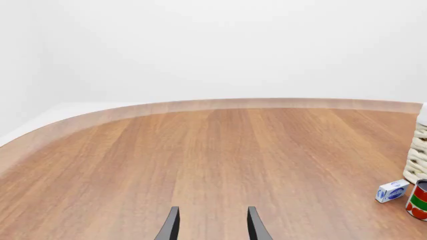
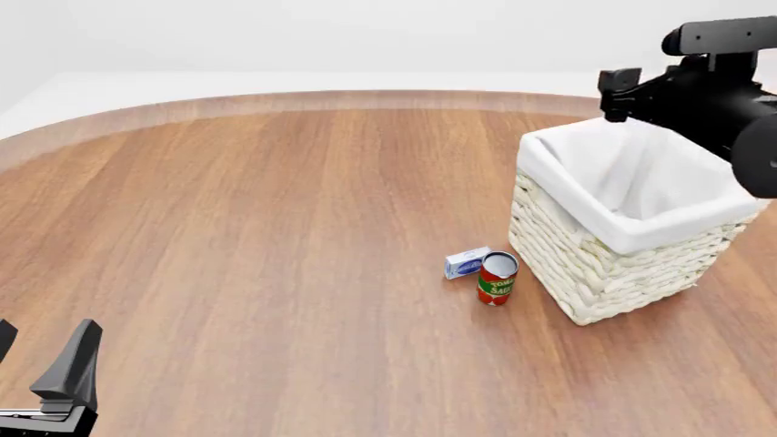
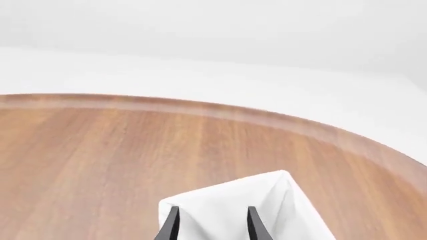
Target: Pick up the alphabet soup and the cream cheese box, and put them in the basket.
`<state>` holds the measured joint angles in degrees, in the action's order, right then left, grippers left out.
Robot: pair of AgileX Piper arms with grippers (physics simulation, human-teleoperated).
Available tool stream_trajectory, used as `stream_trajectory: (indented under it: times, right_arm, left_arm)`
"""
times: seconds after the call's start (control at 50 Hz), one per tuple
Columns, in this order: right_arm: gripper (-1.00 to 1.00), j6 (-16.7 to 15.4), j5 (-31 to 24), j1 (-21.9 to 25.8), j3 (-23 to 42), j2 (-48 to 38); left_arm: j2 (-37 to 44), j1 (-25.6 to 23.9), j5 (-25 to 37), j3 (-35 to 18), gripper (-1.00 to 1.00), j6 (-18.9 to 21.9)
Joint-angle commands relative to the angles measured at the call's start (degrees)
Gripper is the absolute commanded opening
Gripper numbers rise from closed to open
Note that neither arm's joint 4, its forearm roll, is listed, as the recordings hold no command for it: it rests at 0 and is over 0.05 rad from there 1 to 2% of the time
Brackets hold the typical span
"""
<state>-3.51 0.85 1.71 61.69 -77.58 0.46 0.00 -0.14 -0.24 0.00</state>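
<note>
While the right claw (image 3: 210, 225) hangs parted above the basket (image 2: 607, 264), the left claw (image 1: 212, 225) rests low, parted

The basket (image 2: 607, 264) stands on the wooden tabletop (image 2: 267, 218), its white liner folded over the rim. A red and green can (image 2: 497, 279) stands upright just beside the basket's near-left wall, and the cream cheese box (image 2: 467, 263) lies touching or nearly touching that can. The right arm (image 2: 711, 91) hangs above the basket's far side. The left pincer (image 2: 36, 364), well apart from the basket, shows spread fingers.
</note>
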Motion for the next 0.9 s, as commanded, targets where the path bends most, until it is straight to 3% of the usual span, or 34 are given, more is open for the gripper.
stream_trajectory:
  times: [0.02, 0.26, 0.5, 0.56, 0.76, 0.9]
  right_arm:
    - [1.0, -5.13, -5.29, 4.37, 5.93, -1.43]
    - [1.0, -9.81, -12.41, 9.63, 15.84, -6.6]
    - [1.0, -14.78, -23.1, 14.54, 27.76, -12.57]
    - [1.0, -14.8, -26.27, 16.83, 30.02, -13.86]
    - [1.0, -18.93, -35.89, 19.14, 39.71, -18.01]
    - [1.0, -20.98, -40.83, 21.91, 41.84, -19.54]
  left_arm:
    - [0.0, 0.0, 0.0, 0.0, 1.0, 0.0]
    - [0.0, 0.0, 0.0, 0.0, 1.0, 0.0]
    - [0.0, 0.0, 0.0, 0.0, 1.0, 0.0]
    - [0.0, 0.0, 0.0, 0.0, 1.0, 0.0]
    - [0.0, 0.0, 0.0, 0.0, 1.0, 0.0]
    - [0.0, 0.0, 0.0, 0.0, 1.0, 0.0]
